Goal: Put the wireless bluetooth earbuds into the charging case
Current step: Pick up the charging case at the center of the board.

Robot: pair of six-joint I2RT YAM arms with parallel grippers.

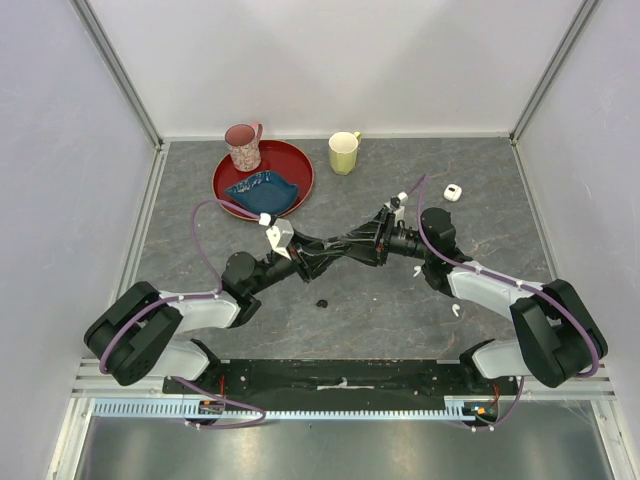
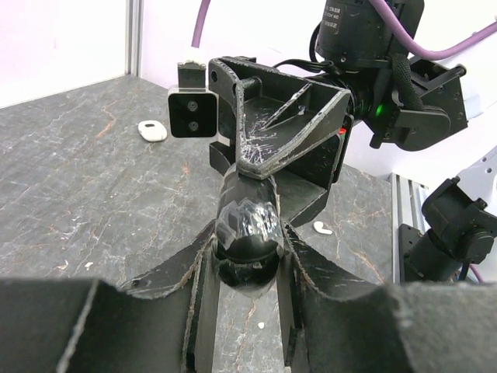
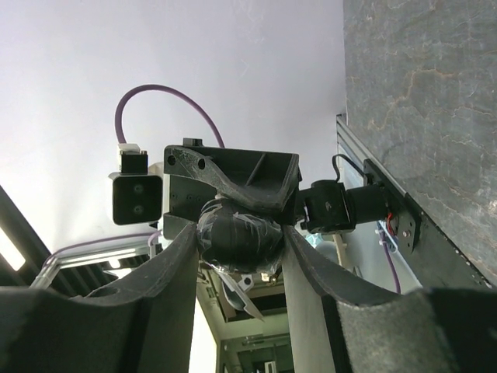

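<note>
My left gripper (image 1: 322,256) and right gripper (image 1: 348,246) meet tip to tip above the middle of the table. Between the fingers of each are the other's black rounded fingertips wrapped in shiny tape (image 2: 247,233), which also show in the right wrist view (image 3: 239,233). The white charging case (image 1: 453,192) lies on the table at the far right, apart from both grippers; it also shows in the left wrist view (image 2: 152,130). One white earbud (image 1: 456,311) lies by the right arm's forearm and shows in the left wrist view (image 2: 322,228). The other earbud also lies on the table by the right arm.
A red plate (image 1: 295,165) with a blue dish (image 1: 262,188) sits at the back left. A pink mug (image 1: 243,146) stands on the plate's far edge, and a yellow mug (image 1: 344,152) stands at the back centre. A small black bit (image 1: 322,302) lies on the table below the grippers.
</note>
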